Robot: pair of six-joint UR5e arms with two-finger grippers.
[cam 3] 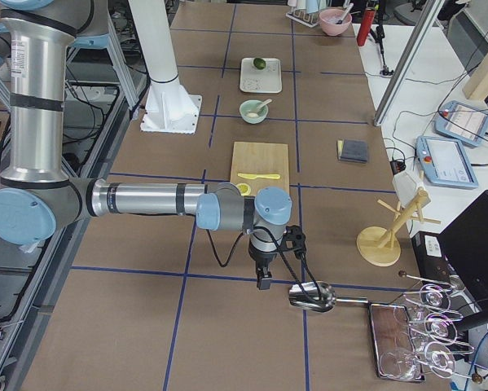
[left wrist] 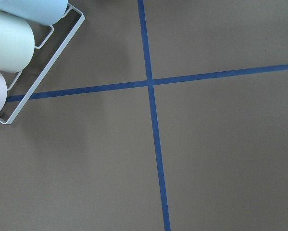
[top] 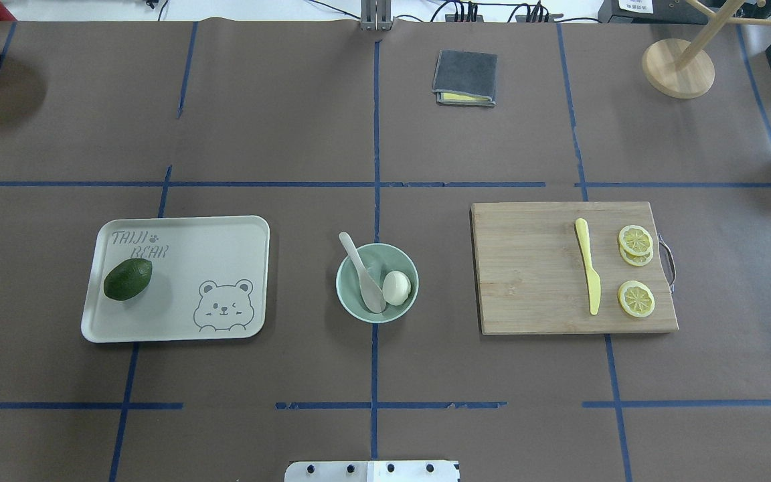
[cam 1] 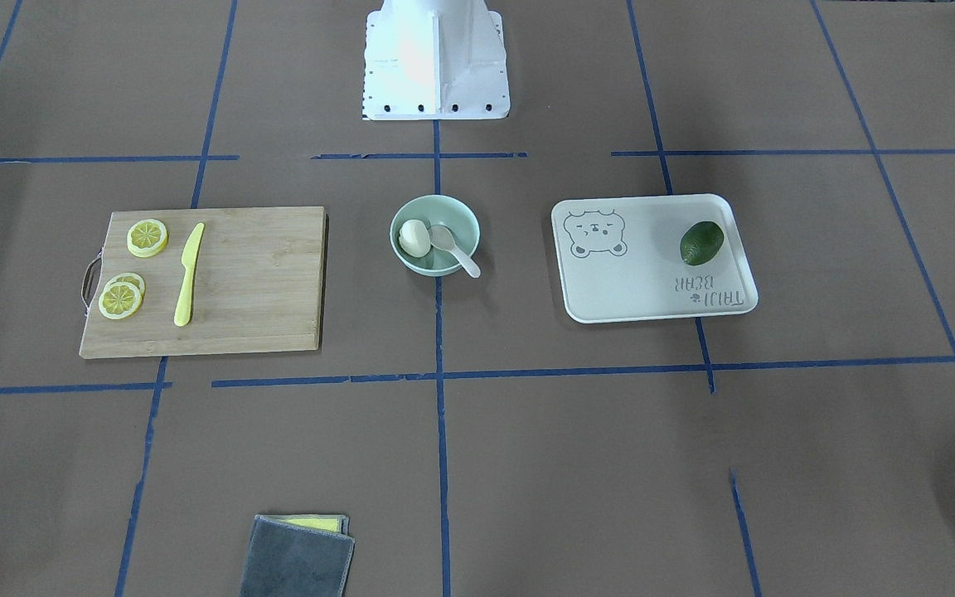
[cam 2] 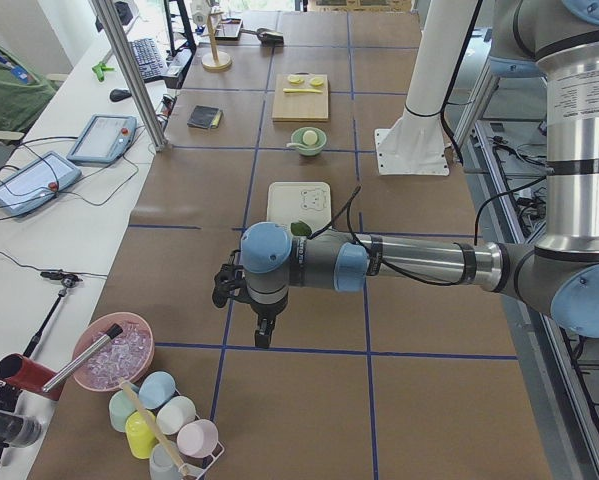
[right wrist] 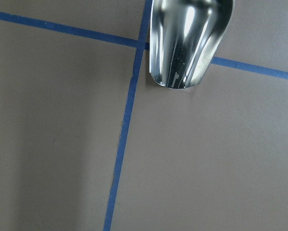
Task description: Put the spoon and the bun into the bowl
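The pale mint-green bowl [top: 392, 258] stands at the table's middle; it also shows in the front-facing view [cam 1: 461, 214]. The cream-white bun [top: 397, 288] lies inside it. The off-white spoon [top: 362, 273] rests in the bowl beside the bun, its handle sticking out over the rim. My left gripper [cam 2: 263, 340] hangs far from the bowl near the table's left end, and I cannot tell if it is open or shut. My right gripper [cam 3: 262, 282] hangs near the right end, and I cannot tell its state either. Neither wrist view shows fingers.
A white bear-printed tray [top: 225, 231] holds a dark green avocado [top: 128, 279]. A wooden cutting board [top: 533, 268] carries a yellow knife [top: 588, 273] and lemon slices [top: 636, 298]. A grey cloth [top: 465, 77] lies at the far side. A metal scoop [right wrist: 189, 38] and a cup rack [left wrist: 18, 43] lie under the wrists.
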